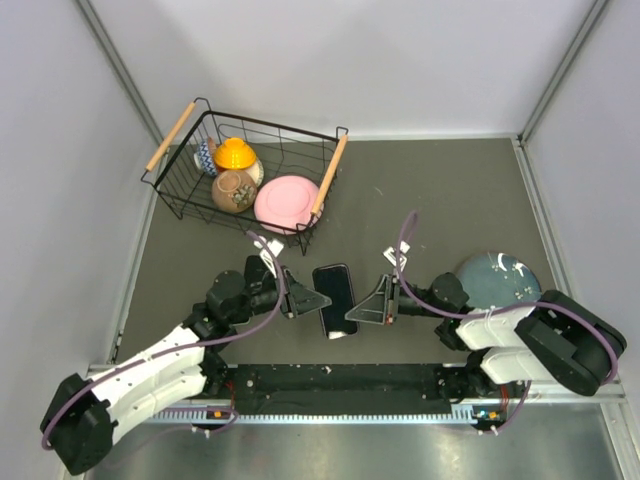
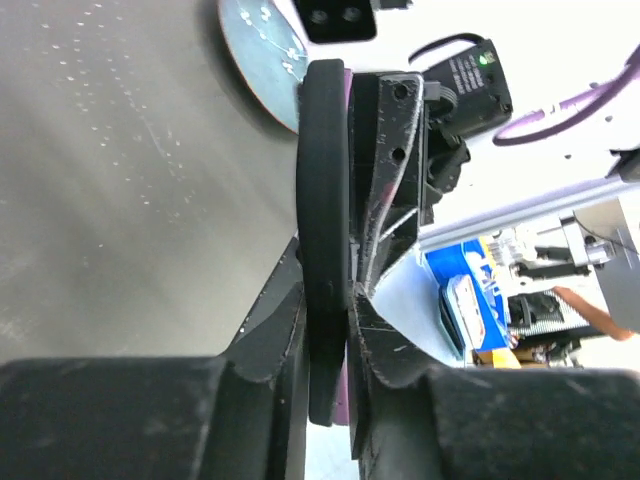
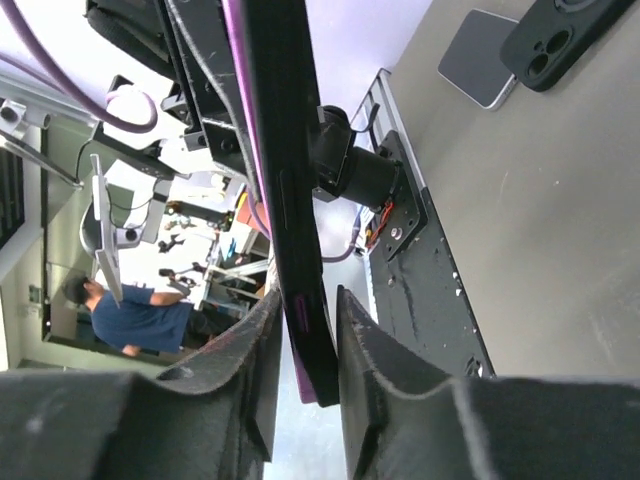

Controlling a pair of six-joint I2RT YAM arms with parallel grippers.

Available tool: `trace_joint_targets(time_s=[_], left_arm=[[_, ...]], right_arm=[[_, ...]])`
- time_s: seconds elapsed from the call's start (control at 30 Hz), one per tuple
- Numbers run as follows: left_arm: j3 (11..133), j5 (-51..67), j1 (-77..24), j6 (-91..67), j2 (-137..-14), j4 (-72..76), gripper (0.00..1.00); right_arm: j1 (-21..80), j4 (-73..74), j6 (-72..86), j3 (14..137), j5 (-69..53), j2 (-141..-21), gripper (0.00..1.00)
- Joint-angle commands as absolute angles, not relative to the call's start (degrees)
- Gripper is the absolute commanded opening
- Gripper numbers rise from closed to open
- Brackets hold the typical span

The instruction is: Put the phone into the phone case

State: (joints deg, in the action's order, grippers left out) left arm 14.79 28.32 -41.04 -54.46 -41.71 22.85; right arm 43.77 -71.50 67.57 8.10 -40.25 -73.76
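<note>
Between the left gripper [image 1: 308, 300] and the right gripper [image 1: 365, 312], seen from above, the phone [image 1: 335, 298] is clamped by its long sides. At the left wrist, its black edge is pinched between narrowly parted fingers [image 2: 270, 340]. At the right wrist, it is likewise squeezed edge-on.

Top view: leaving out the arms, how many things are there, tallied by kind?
2 plates: pink plate, blue-grey plate
3 cups: brown cup, blue-patterned cup, cream cup
1 yellow domed piece
1 basket
1 phone
1 black phone-like thing
Total: 9
</note>
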Motion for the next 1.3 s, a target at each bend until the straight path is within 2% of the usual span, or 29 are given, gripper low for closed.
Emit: trace_joint_targets(time_s=[0.0,0.1,0.17,0.23,0.37,0.4,0.63,0.73,0.93,1.07,1.1,1.13,1.27], left_arm=[[16.61,33.22,-41.4,-53.0,-43.59,27.77,0.13],[17.22,34.63,-41.4,-51.86,-43.68,26.64,0.01],[17.75,35.24,-41.4,-50.89,-43.42,25.06,0.0],[18.37,35.51,-41.31,-49.57,-43.16,22.68,0.0],[18.28,36.91,-41.31,-49.04,-42.63,21.62,0.0],[18.19,37.78,-41.31,-49.3,-42.54,21.71,0.0],[18.46,42.36,-41.31,-49.75,-43.77,23.11,0.0],[18.46,43.67,-41.31,-49.83,-44.21,23.73,0.0],[18.46,45.44,-41.31,-50.62,-45.96,25.84,0.0],[17.84,45.7,-41.31,-52.03,-46.49,28.12,0.0],[17.75,45.62,-41.31,-52.12,-46.41,28.39,0.0],[17.75,45.62,-41.31,-52.12,-46.06,28.39,0.0],[17.84,44.21,-41.31,-51.16,-44.74,26.37,0.0]], right_arm=[[44.39,-92.11,68.47,8.79,-38.85,-72.86,0.33],[43.95,-91.76,68.55,8.79,-37.97,-72.42,0.5],[43.25,-90.71,68.82,8.79,-37.27,-71.64,0.58],[41.76,-88.61,68.64,9.31,-37.18,-70.76,0.61],[41.13,-75.8,61.56,12.03,-36.92,-66.02,0.63],[41.05,-66.97,59.52,13.0,-36.39,-62.96,0.64],[41.04,-39.78,44.59,20.91,-31.82,-51.79,0.67],[40.96,-36.05,42.46,22.67,-31.11,-50.28,0.64],[40.96,-37.52,43.15,22.94,-31.99,-51.41,0.55],[40.96,-39.02,43.94,22.41,-34.01,-53.52,0.55],[40.87,-38.15,43.95,22.15,-34.19,-53.61,0.56],[40.96,-37.71,43.68,21.89,-34.02,-53.53,0.63],[40.96,-33.49,42.72,19.6,-29.8,-50.54,0.76]])
